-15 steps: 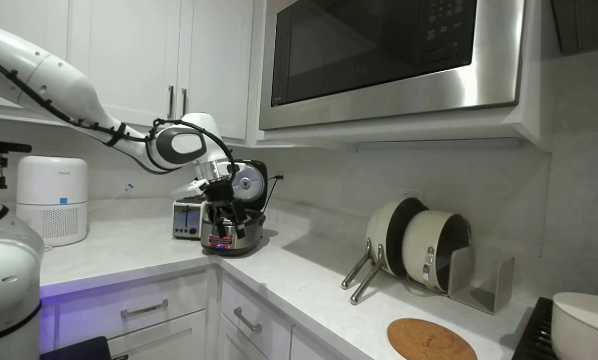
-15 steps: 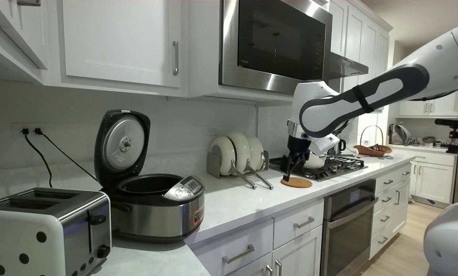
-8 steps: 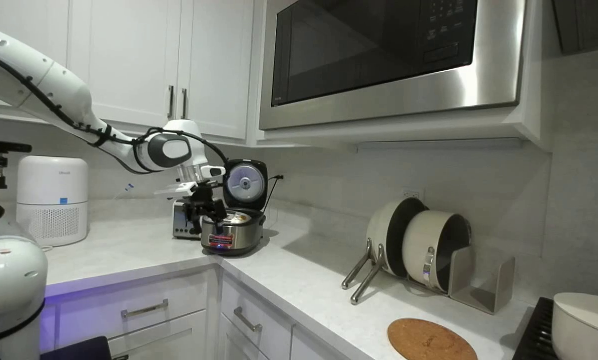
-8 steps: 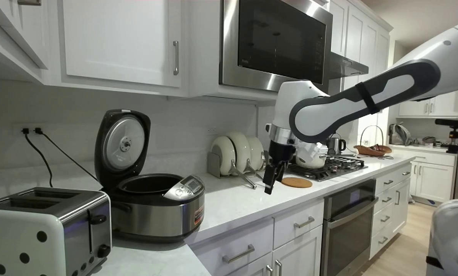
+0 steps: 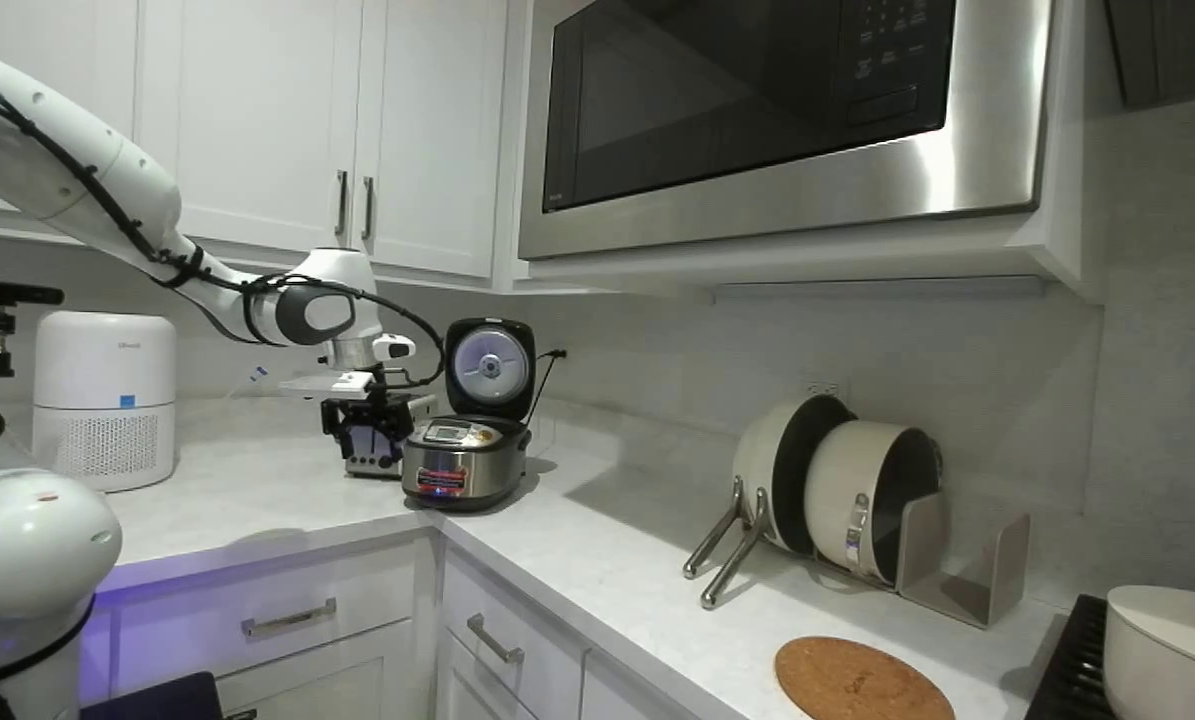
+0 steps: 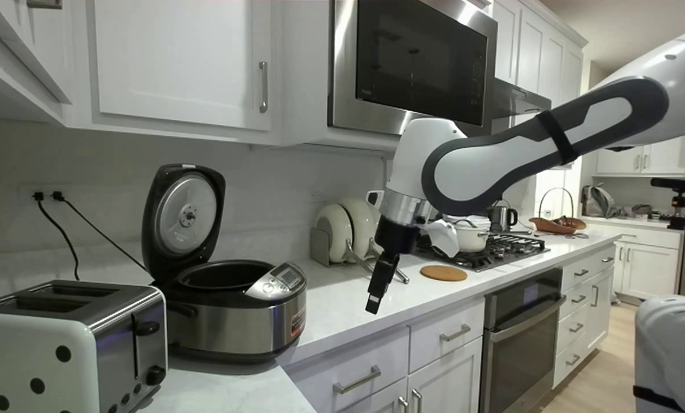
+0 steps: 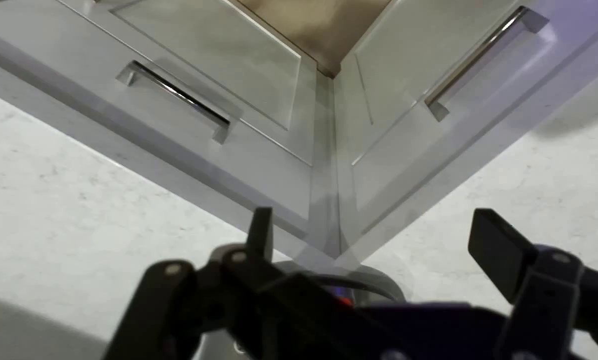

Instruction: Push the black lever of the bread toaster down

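Observation:
The silver toaster [image 6: 116, 364] with white spotted sides stands on the counter at the near left in an exterior view. Its black lever [image 6: 147, 328] sticks out near the top of a vertical slot in the narrow face. In an exterior view the toaster [image 5: 361, 467] is mostly behind my gripper [image 5: 368, 455], and the lever is hidden there. My gripper [image 6: 372, 307] points downward and is apart from the toaster, to the right of the cooker. In the wrist view my gripper [image 7: 371, 220] is open, its fingers wide apart with nothing between them. The toaster is not seen there.
The round cooker [image 6: 233, 330] with its lid [image 6: 186, 215] raised stands right beside the toaster. A white cylindrical appliance [image 5: 104, 440] stands at the back left. Pans [image 5: 867, 495] in a rack and a cork mat [image 5: 862, 680] lie further along. A microwave [image 5: 747, 110] hangs above.
My gripper has moved from in front of the cooker to in front of the toaster in an exterior view. Elsewhere it has come left and lower. The toaster and lever have not moved.

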